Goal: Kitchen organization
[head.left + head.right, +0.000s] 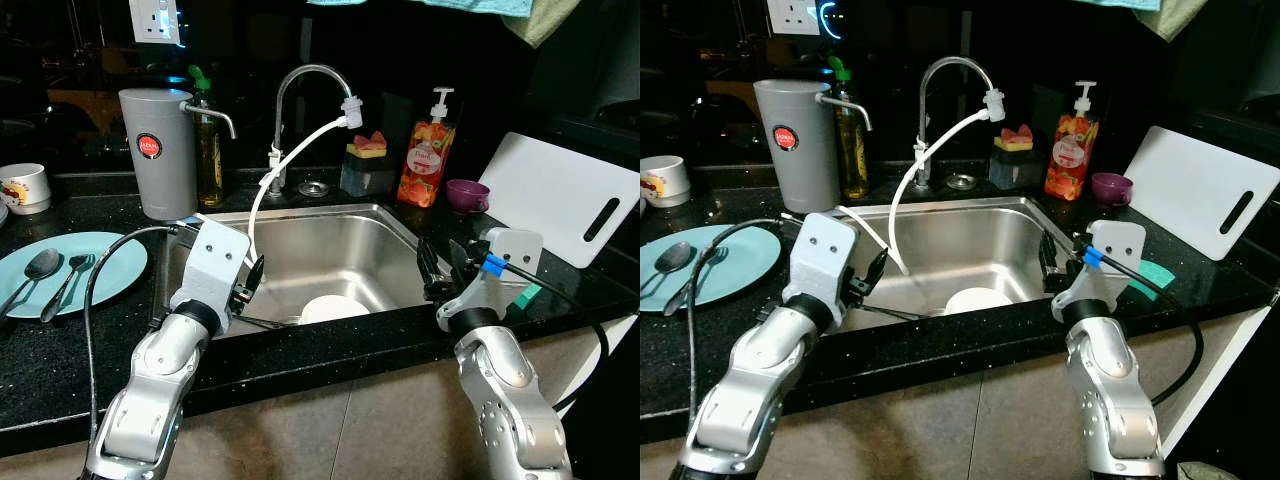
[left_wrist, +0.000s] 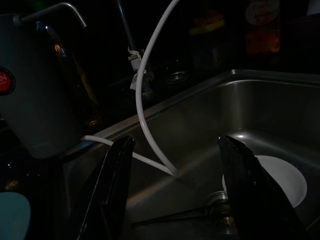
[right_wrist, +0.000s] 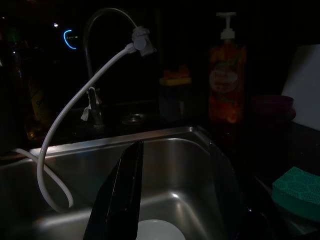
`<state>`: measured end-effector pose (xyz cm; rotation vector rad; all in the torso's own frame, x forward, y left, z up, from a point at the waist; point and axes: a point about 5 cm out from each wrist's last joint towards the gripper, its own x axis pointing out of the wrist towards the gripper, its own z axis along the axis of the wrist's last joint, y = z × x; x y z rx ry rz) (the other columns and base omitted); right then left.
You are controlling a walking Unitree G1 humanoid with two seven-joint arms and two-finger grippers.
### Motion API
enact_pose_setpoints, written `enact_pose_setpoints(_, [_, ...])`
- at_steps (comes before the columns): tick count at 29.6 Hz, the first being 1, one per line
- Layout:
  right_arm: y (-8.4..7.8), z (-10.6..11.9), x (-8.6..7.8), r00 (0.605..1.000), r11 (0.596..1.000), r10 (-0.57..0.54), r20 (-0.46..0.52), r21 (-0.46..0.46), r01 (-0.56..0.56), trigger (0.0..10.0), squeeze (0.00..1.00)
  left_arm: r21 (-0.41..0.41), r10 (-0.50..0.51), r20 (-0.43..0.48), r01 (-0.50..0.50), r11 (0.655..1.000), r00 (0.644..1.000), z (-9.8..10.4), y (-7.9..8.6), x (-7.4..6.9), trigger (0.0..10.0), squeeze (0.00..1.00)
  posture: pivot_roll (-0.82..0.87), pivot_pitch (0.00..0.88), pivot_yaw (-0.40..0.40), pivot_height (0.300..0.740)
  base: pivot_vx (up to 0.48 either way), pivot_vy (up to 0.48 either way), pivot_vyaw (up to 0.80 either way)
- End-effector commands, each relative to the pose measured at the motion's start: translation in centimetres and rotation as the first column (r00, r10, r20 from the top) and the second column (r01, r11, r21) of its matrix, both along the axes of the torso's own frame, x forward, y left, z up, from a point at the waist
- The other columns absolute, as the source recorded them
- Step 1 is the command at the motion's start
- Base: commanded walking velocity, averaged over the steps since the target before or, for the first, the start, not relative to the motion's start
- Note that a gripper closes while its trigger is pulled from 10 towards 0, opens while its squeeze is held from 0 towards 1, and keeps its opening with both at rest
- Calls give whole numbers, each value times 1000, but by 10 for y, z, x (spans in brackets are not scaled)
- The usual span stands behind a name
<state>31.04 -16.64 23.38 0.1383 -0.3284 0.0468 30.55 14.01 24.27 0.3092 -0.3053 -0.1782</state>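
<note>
Two grippers, fingers spread | steel sink (image 1: 385,222) | black counter (image 1: 60,350) (dim kitchen)

Steel sink (image 1: 372,222), white plate (image 1: 335,309), teal plate (image 1: 112,268), green sponge (image 3: 298,192)

Both silver arms reach forward and up from below, elbows bent. The left gripper (image 1: 250,275) is held forward with its two black fingers (image 2: 112,185) spread wide apart and nothing between them. The right gripper (image 1: 440,262) is raised at about the same height, its fingers (image 1: 428,262) pointing forward and slightly parted.
</note>
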Motion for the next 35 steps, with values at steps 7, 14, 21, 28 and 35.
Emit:
enact_pose_setpoints(7, [-2, 1, -3, 1000, 1000, -13, 7, -5, 13, 10000, 0, 15, -14, -5, 14, 1000, 1000, 0, -5, 1, 10000, 0, 168, 15, -90, 740, 0, 0, 0])
enact_pose_setpoints(14, [-2, 1, -4, 1000, 1000, -13, 7, -5, 13, 10000, 0, 16, -14, -6, 14, 1000, 1000, -1, -5, 1, 10000, 0, 168, 15, -90, 740, 0, 0, 0])
enact_pose_setpoints(21, [-2, 1, -3, 1000, 1000, -13, 7, -5, 13, 10000, 0, 14, -16, -6, 16, 1000, 1000, 0, -5, 1, 10000, 0, 169, 17, -89, 740, 0, 0, 0])
enact_pose_setpoints(28, [-2, 1, -3, 1000, 1000, -12, 6, -5, 12, 10000, 0, 9, -18, -4, 18, 1000, 1000, 0, -5, 0, 10000, 0, 170, 18, -89, 740, 0, 0, 0])
enact_pose_setpoints(35, [-1, 2, -3, 1000, 1000, -10, 7, -4, 10, 10000, 0, 6, -20, -2, 20, 1000, 1000, 0, -6, 0, 10000, 0, 170, 18, -89, 740, 0, 0, 0])
